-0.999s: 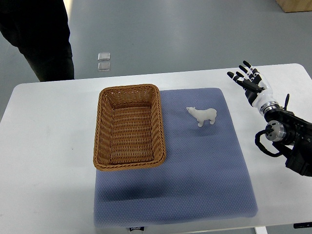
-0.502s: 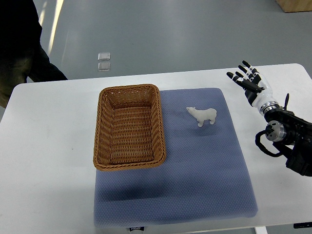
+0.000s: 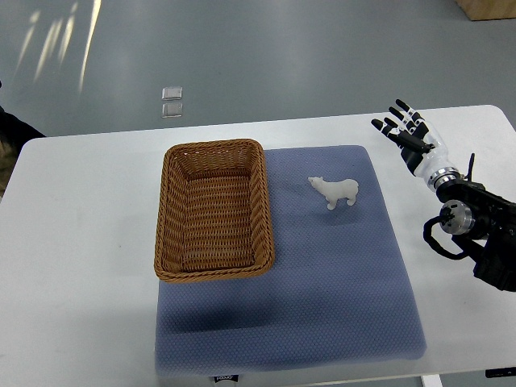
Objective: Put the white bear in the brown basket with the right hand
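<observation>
A small white bear (image 3: 334, 191) stands on the blue-grey mat (image 3: 322, 290), to the right of the basket. The brown wicker basket (image 3: 171, 234) lies on the mat's left side with nothing inside it. My right hand (image 3: 409, 137) hovers over the white table at the right, beyond the mat's edge and well apart from the bear. Its fingers are spread and hold nothing. Its black forearm enters from the right edge. The left arm does not show.
The white table (image 3: 81, 242) carries the mat. A person's dark sleeve (image 3: 10, 127) shows at the far left edge, behind the table. Two small clear squares (image 3: 171, 101) lie on the grey floor beyond.
The person at the back left has moved out to the left, almost leaving the picture. My right hand has shifted slightly left. The bear and basket have not moved.
</observation>
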